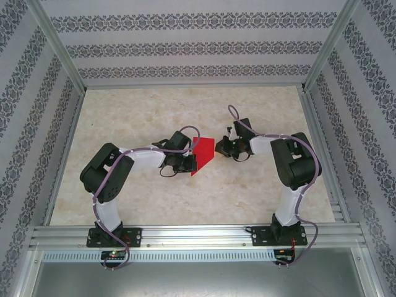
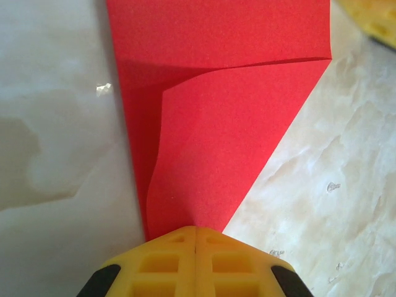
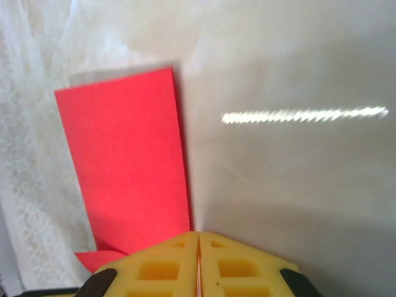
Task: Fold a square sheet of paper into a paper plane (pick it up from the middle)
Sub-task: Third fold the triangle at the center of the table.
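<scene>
Top view, left to right.

Left gripper (image 1: 190, 162): reaches in from the left edge side of the worktop (image 1: 154, 111), fingers pointing right. In its wrist view the left gripper (image 2: 196, 234) has its yellow fingers (image 2: 161, 263) clenched together on the narrow end of the red sheet of paper (image 2: 229, 142). The sheet widens away from the grasp. One flap lies folded over, with a curved edge on the left and a loose edge across the far side.

Red sheet of paper (image 1: 204, 153): about the middle of the worktop, well apart from all four edges, held by the left gripper.

Right gripper (image 1: 221, 147): just off the sheet's right side. In its wrist view the right gripper (image 3: 198, 238) is clenched, and the straight edge of the sheet (image 3: 124, 161) runs down into the seam between the fingers (image 3: 241, 266), but it is not grasping the sheet.
</scene>
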Available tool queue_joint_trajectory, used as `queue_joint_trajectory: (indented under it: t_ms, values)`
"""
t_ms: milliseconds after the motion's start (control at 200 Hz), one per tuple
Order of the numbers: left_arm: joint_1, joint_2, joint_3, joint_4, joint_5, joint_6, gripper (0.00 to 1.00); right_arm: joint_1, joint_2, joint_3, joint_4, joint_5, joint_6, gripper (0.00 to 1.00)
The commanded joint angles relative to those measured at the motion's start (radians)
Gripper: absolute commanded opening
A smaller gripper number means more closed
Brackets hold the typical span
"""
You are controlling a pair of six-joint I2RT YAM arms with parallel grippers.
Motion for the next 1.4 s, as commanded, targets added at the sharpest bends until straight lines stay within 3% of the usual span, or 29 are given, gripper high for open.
queue_joint_trajectory:
  t_ms: [0,160,255,375,849,1394]
  values:
    - [-0.009,0.008,0.040,-0.100,0.029,0.059,0.09,0.015,-0.081,0.025,-0.060,0.048,-0.015,0.12]
    - [-0.009,-0.063,0.102,-0.066,0.013,0.082,0.19,0.065,-0.158,-0.028,-0.097,0.093,0.067,0.25]
    - [-0.010,-0.061,0.119,-0.066,-0.072,0.086,0.19,0.090,-0.194,-0.076,-0.061,0.106,0.147,0.36]
    - [-0.009,-0.005,0.165,-0.100,-0.143,0.092,0.14,0.117,-0.202,-0.088,-0.041,0.121,0.205,0.41]
    - [-0.008,0.057,0.182,-0.100,-0.199,0.081,0.11,0.132,-0.120,-0.054,-0.043,0.118,0.205,0.42]
    - [-0.007,0.052,0.182,-0.110,-0.201,0.081,0.12,0.137,-0.081,-0.042,0.105,-0.031,0.209,0.27]
